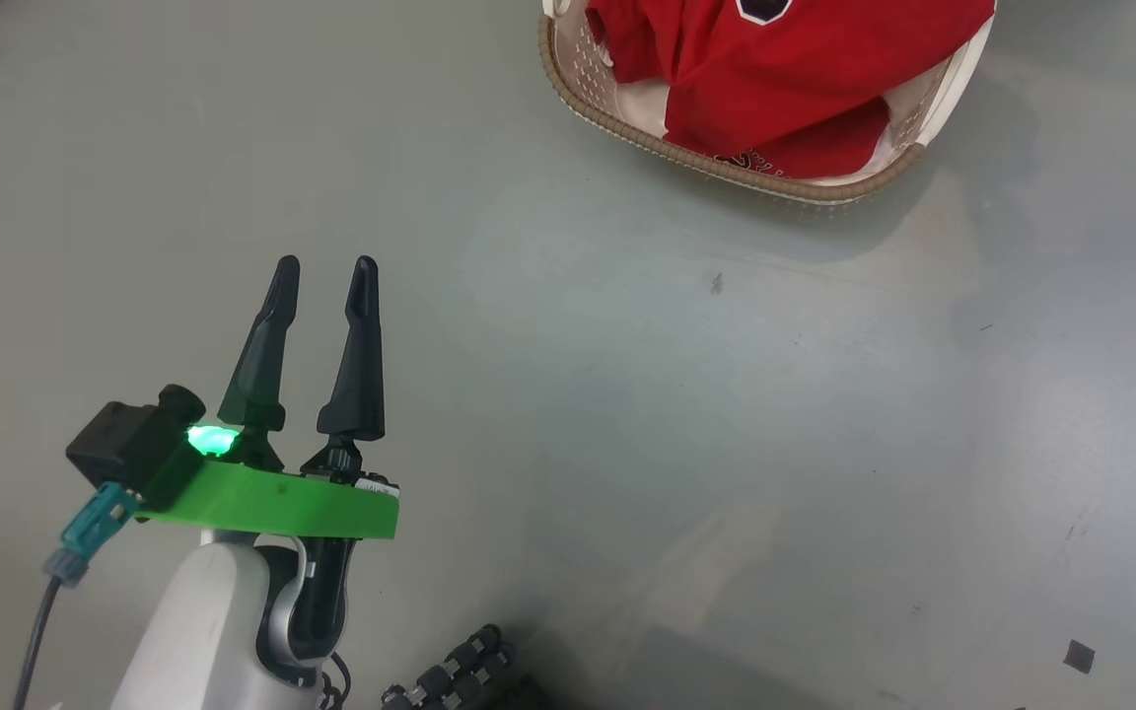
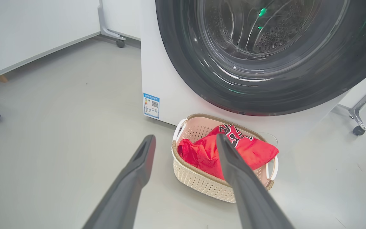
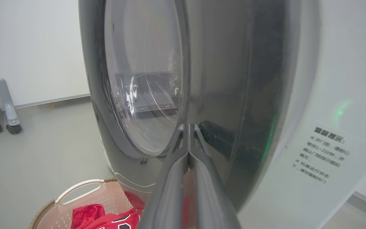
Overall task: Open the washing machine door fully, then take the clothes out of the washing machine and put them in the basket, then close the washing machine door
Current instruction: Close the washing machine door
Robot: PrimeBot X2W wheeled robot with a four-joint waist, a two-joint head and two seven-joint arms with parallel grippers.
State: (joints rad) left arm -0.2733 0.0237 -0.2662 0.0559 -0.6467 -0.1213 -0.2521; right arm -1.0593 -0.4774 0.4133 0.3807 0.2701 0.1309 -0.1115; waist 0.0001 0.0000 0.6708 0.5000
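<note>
Holds left tool [image 1: 326,264] spread and empty above the floor [image 1: 627,444]. Has right tool [image 3: 188,126] pressed together, pinching nothing visible, tips at the dark rim of the door [image 3: 233,95]. Finds clothes [image 1: 775,89] heaped in the basket [image 1: 583,59], set on the floor just before the washer [image 2: 164,79], below the door.

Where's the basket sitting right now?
The basket stands on the floor just in front of the washing machine, below its door, holding the red clothes; in the head view it is at the top, right of centre.
</note>
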